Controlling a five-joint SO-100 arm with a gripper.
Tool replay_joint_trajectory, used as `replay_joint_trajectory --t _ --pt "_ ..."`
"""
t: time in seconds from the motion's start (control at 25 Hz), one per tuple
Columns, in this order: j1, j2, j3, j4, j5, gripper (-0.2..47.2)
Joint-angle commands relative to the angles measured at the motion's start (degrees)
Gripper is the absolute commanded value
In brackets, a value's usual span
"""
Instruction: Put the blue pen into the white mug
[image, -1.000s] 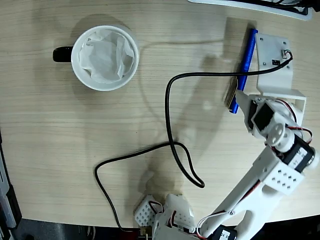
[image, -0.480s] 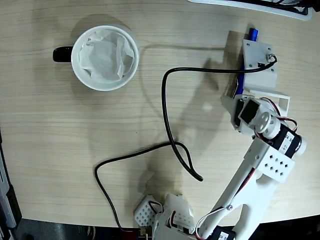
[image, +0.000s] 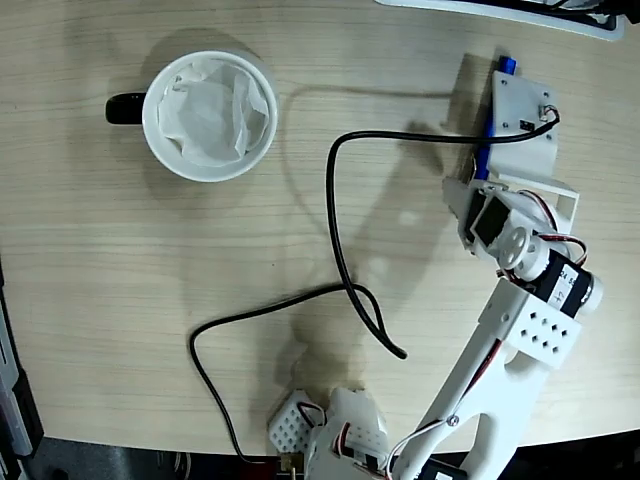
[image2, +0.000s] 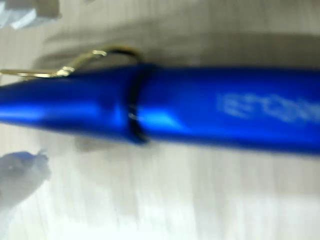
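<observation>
One blue pen (image2: 190, 112) on the tabletop (image: 450, 8)

A hobby desk, it seems — pale wood-grain tabletop (image: 150, 260), loose black cable (image: 335, 250).

Black cable (image: 335, 235) loops over the wooden table (image: 120, 280), running from the pincer's camera mount leftward, then down toward the bottom edge, ending well below-left of the pincer. White strip (image: 500, 10) along the top edge, just above the pincer. Dark object (image: 12, 400) at bottom-left edge, far away.
</observation>
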Motion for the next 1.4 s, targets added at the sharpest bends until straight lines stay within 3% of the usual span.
replay_joint_trajectory --t 0.0,0.48,0.68,0.76,0.88,1.36 --pt "-0.4 4.5 1.1 -0.2 -0.4 19.0" --pt "-0.7 4.3 5.2 -3.3 -0.4 16.6" --pt "-0.6 4.0 5.2 -3.4 -0.4 9.0" --pt "-0.6 4.0 5.2 -3.4 -0.4 3.6" --pt "-0.7 4.0 5.2 -3.4 -0.4 0.4" --pt "-1.1 6.7 5.2 -1.0 1.7 0.1"
